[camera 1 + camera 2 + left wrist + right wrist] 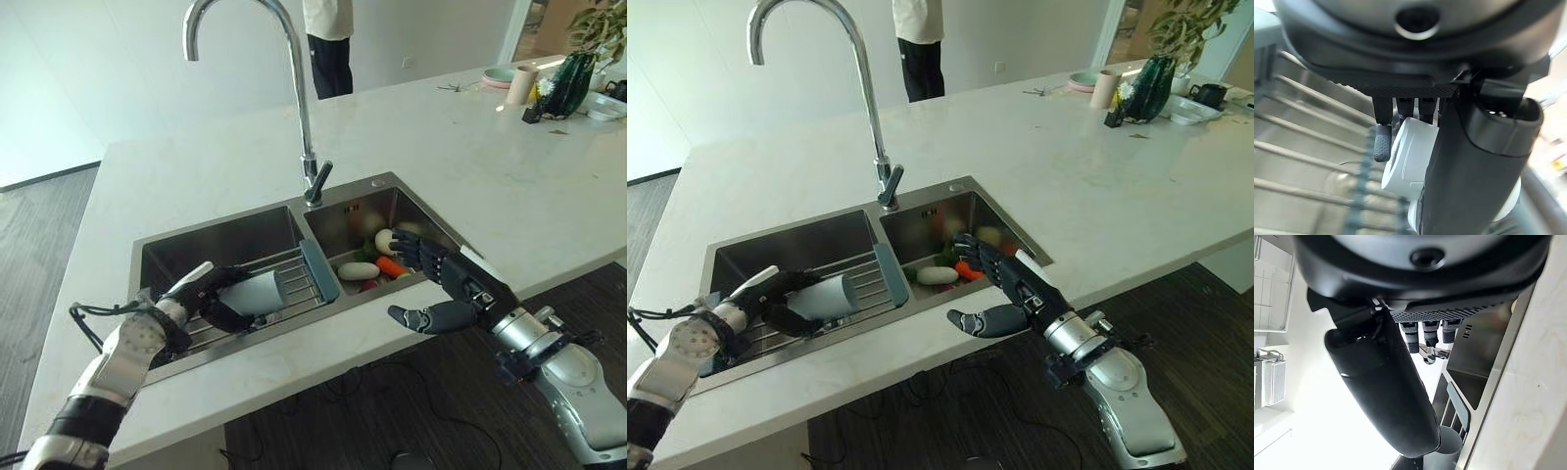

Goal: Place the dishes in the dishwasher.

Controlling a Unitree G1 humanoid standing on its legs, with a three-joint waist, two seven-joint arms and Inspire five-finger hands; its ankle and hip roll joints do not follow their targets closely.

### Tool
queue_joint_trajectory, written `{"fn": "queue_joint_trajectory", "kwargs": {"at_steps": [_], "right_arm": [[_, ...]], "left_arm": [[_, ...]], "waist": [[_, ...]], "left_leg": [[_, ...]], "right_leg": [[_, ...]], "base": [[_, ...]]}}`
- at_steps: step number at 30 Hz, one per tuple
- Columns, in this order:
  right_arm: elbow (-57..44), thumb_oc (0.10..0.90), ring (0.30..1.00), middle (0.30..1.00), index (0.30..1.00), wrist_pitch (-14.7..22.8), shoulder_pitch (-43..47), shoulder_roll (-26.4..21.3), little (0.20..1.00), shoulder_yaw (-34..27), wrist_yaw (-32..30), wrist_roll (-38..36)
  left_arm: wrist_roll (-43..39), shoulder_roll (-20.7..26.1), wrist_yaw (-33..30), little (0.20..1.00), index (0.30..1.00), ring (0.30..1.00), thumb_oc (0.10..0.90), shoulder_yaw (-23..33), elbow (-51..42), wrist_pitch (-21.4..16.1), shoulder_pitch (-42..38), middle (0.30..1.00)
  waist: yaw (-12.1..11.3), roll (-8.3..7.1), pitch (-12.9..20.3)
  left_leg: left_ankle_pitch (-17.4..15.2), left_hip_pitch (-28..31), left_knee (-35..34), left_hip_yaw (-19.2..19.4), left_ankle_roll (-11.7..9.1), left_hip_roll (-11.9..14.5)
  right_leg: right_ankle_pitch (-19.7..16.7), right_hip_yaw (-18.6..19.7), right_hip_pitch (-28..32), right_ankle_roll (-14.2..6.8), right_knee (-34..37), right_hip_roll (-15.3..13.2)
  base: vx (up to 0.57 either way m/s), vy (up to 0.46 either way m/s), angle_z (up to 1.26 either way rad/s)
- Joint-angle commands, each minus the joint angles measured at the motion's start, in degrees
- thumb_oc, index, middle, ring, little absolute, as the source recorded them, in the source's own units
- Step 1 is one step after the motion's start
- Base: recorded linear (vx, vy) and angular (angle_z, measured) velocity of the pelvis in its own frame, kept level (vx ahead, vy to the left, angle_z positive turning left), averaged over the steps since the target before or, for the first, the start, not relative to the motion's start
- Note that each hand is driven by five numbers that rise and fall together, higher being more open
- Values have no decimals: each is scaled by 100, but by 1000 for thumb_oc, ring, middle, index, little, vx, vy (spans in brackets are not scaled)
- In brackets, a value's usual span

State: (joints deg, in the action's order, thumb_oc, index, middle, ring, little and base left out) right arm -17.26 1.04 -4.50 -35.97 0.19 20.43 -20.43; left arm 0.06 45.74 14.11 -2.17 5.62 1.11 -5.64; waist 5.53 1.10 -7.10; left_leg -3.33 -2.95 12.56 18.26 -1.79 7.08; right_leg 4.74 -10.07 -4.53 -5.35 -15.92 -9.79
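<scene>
A pale grey cup (257,292) lies on its side on the wire rack (294,279) across the left sink basin, its mouth turned away from my left hand (208,297). That hand's fingers and thumb curl round the cup's closed end; the left wrist view shows the cup (1409,159) held between them. My right hand (449,286) hovers over the front rim of the right basin (431,217). It is open, with fingers straight toward the sink and the thumb spread, and it holds nothing.
The right basin holds a white oblong piece (358,271), an orange carrot (392,266) and other food items. A tall faucet (306,117) rises behind the divider. Plates (500,75), a roll (522,85) and a green vase (570,83) stand far right. A person (328,44) stands beyond the counter.
</scene>
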Motion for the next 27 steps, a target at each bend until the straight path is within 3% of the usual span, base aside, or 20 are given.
{"fn": "queue_joint_trajectory", "kwargs": {"at_steps": [1, 2, 10, 11, 14, 17, 20, 23, 24, 26, 27], "right_arm": [[-564, 800, 900, 900, 900, 627, 421, 161, 900, -457, -126, -172], [-648, 800, 900, 900, 900, 602, 372, 242, 900, -509, -120, -178], [-956, 800, 900, 900, 900, 559, 202, 519, 900, -552, -63, -159], [-1083, 800, 900, 900, 900, 635, 207, 601, 900, -504, -21, -180], [-1254, 800, 900, 900, 900, 807, 233, 645, 900, -414, -107, -281], [-1426, 800, 900, 900, 900, 1053, 283, 744, 900, -294, -420, -263], [-1617, 800, 900, 900, 900, 1386, 167, 840, 900, -246, -868, 3], [-1550, 800, 900, 900, 900, 1780, 108, 542, 900, -532, -1431, 40], [-1527, 800, 900, 900, 900, 1811, 105, 519, 900, -560, -1446, 16], [-1417, 800, 900, 900, 900, 1951, 79, 422, 900, -751, -1528, -115], [-1124, 800, 900, 900, 900, 2131, 111, 386, 900, -1061, -1730, -45]], "left_arm": [[-323, 191, -1142, 300, 300, 300, 400, 830, -452, -881, -703, 300], [-223, 77, -1557, 300, 300, 300, 400, 1151, -796, -1074, -486, 300], [-252, -417, -3070, 300, 300, 300, 400, 2170, -1785, -1994, 328, 300], [-221, -633, -3608, 300, 300, 300, 400, 2480, -2066, -2239, 566, 300], [25, -912, -4263, 300, 300, 300, 400, 2708, -2322, -2495, 847, 300], [380, -1473, -4416, 300, 300, 300, 400, 2751, -2814, -2594, 1142, 300], [307, -1940, -4136, 300, 300, 300, 400, 2671, -3198, -2723, 1374, 300], [-319, -1848, -3770, 300, 300, 300, 400, 2663, -3154, -2809, 1322, 300], [-372, -1840, -3741, 300, 300, 300, 400, 2659, -3138, -2820, 1307, 300], [-519, -1831, -3627, 300, 300, 300, 400, 2643, -3060, -2877, 1245, 300], [-912, -1819, -3271, 300, 300, 300, 400, 2489, -2886, -3162, 1015, 300]], "waist": [[-75, -9, 141], [-133, -29, 142], [-373, -78, 178], [-497, -92, 181], [-648, -99, 155], [-918, -108, 63], [-1133, -89, -59], [-1107, -176, -148], [-1098, -180, -161], [-1025, -246, -166], [-857, -371, -213]], "left_leg": [[-1291, 284, 463, -232, 12, -51], [-1274, 259, 463, -275, -6, -45], [-1209, 169, 463, -502, -76, -24], [-1172, 156, 463, -549, -118, 16], [-1088, 141, 463, -605, -198, 60], [-858, 25, 463, -725, -365, 139], [-450, -365, 463, -874, -609, 325], [-543, -230, 463, -320, -592, 357], [-546, -209, 463, -296, -580, 344], [-555, -48, 463, 120, -499, 358], [-576, 345, 463, 1066, -387, 520]], "right_leg": [[646, -307, 152, -417, -127, -28], [666, -358, 164, -405, -127, -43], [777, -558, 229, -319, -127, -62], [820, -641, 250, -257, -127, -49], [867, -741, 275, -177, -127, -19], [913, -884, 330, -79, -127, -9], [969, -1043, 403, -19, -127, 28], [988, -1463, 513, -88, -127, -108], [986, -1498, 531, -99, -127, -131], [865, -1717, 513, -114, -127, -248], [573, -2299, 610, -216, -127, -581]], "base": [[-15, -98, 14], [-15, -99, 19], [-5, -115, 20], [-6, -210, 27], [2, -154, 27], [-7, -111, 23], [-109, -78, 54], [-181, -6, 172], [-99, 53, 217], [-281, 195, 185], [-372, 332, 156]]}}
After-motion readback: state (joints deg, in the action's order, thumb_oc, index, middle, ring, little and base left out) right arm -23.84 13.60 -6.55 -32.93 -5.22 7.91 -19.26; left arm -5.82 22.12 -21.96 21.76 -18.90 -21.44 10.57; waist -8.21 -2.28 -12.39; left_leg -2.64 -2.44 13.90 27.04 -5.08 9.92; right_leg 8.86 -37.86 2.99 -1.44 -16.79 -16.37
